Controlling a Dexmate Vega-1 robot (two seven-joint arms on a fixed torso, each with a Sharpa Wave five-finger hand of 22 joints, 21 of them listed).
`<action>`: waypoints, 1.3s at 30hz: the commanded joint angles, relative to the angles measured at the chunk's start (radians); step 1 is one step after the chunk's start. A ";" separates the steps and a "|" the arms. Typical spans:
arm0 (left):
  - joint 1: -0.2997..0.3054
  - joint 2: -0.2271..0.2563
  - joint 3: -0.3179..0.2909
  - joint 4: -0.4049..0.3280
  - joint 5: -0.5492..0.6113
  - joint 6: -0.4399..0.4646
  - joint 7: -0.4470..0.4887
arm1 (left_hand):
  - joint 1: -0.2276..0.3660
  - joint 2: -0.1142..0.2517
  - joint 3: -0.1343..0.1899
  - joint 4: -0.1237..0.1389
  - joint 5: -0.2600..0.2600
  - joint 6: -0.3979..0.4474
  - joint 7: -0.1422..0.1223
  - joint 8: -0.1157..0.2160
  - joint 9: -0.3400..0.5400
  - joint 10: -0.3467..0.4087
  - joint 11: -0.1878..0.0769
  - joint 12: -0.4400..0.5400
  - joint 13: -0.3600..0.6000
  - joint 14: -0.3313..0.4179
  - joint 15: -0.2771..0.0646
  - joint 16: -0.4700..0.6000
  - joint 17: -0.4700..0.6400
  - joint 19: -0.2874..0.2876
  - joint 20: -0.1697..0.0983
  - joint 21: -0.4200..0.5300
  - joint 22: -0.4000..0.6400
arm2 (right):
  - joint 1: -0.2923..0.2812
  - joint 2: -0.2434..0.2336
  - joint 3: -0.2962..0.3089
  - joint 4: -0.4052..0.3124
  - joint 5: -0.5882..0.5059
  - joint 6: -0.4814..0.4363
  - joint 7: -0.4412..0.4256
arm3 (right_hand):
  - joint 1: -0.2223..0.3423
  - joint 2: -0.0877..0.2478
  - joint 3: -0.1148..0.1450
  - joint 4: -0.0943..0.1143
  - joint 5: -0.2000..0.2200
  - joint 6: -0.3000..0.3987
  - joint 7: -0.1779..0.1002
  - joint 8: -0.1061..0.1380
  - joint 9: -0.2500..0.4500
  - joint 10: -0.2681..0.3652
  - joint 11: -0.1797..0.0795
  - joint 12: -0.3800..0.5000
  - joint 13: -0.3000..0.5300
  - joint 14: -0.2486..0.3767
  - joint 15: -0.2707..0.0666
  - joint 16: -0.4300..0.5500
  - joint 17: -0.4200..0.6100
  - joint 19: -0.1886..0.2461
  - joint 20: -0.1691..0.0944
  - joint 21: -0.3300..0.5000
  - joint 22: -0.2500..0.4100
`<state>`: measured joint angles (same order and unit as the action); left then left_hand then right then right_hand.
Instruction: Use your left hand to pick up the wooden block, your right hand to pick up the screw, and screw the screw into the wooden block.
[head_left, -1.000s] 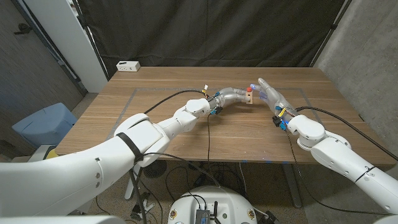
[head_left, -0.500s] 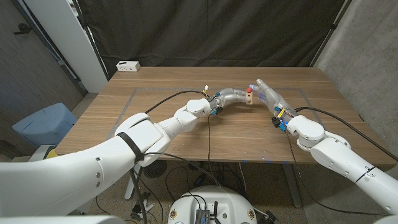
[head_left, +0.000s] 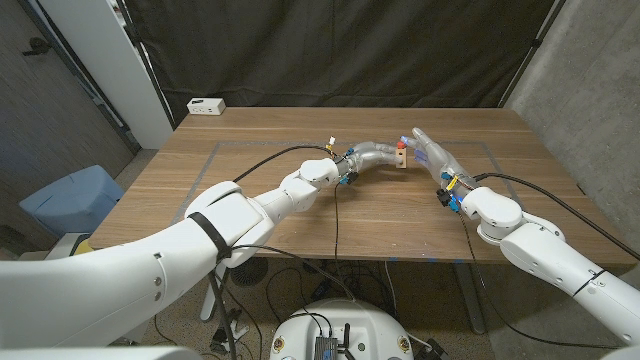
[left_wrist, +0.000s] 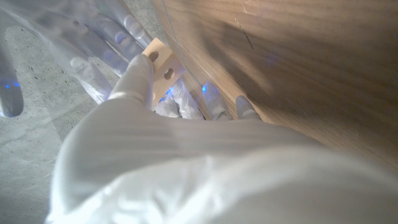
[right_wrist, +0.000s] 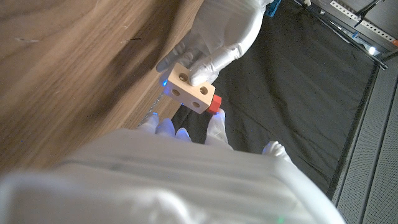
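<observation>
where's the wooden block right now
In the head view the wooden block is mid-table toward the far side, held in the left hand, with the right hand right beside it.

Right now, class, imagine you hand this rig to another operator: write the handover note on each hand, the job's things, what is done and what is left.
Left hand: holds the pale wooden block with round holes above the wooden table.
Right hand: fingers at the red-headed screw, which sits against the block's side; the hand is open and does not grip the screw.
Done: block picked up, screw brought to the block.
Left: how deep the screw sits cannot be judged; probably keep turning it in.
</observation>
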<state>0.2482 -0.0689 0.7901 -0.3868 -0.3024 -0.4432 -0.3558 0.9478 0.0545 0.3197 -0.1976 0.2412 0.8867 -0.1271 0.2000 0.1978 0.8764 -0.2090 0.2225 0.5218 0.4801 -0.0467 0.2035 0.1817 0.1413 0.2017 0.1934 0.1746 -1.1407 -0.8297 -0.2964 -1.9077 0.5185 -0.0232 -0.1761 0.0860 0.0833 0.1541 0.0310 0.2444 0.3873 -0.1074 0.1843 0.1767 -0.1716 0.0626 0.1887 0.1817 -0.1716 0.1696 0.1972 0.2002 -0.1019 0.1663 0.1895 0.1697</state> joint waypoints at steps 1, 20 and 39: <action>0.001 0.000 0.002 -0.002 0.001 -0.008 0.000 | -0.015 0.027 0.052 0.042 0.005 0.010 0.001 0.005 0.006 0.008 0.001 0.004 0.003 -0.001 -0.026 0.000 0.003 0.003 0.005 0.002 0.003 | -0.017 0.001 0.018 -0.008 -0.002 0.011 -0.022 | -0.006 0.003 0.001 0.006 0.004 0.002 0.000 0.001 0.001 -0.084 0.005 0.003 0.000 -0.173 -0.004 0.007 0.002 -0.005 0.002 0.004 0.004; 0.008 0.009 0.000 -0.017 0.005 -0.030 -0.007 | -0.012 0.027 0.052 0.040 0.005 0.009 0.000 0.004 0.006 0.009 0.000 0.005 0.004 -0.002 -0.025 0.001 0.003 0.004 0.005 0.002 0.003 | -0.019 0.005 0.029 -0.007 -0.011 0.021 -0.029 | -0.005 0.002 0.002 0.005 0.006 0.002 -0.001 0.001 0.001 -0.081 0.005 0.004 0.000 -0.170 -0.004 0.008 0.001 -0.003 0.001 0.004 0.004; 0.026 0.026 -0.002 -0.055 0.009 -0.032 -0.012 | -0.012 0.027 0.051 0.040 0.005 0.010 0.001 0.005 0.006 0.009 0.001 0.004 0.003 -0.002 -0.026 0.001 0.003 0.003 0.004 0.002 0.003 | -0.007 0.007 0.026 0.021 -0.002 0.018 -0.011 | -0.009 -0.005 -0.002 0.006 0.006 -0.005 0.000 -0.001 0.001 -0.090 0.007 0.000 0.000 -0.180 0.000 0.004 0.002 -0.008 0.007 0.002 0.004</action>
<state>0.2638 -0.0530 0.7896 -0.4203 -0.2963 -0.4748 -0.3659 0.9484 0.0550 0.3197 -0.1976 0.2382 0.8863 -0.1270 0.2000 0.1972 0.8737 -0.2069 0.2230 0.5209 0.4801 -0.0468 0.2034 0.1841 0.1413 0.2016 0.1934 0.1745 -1.1538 -0.8239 -0.2683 -1.9001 0.5089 -0.0012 -0.1961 0.0858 0.0831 0.1541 0.0310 0.2440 0.3874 -0.1074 0.1843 0.1767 -0.1715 0.0626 0.1888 0.1817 -0.1716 0.1696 0.1972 0.2004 -0.1022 0.1666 0.1895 0.1697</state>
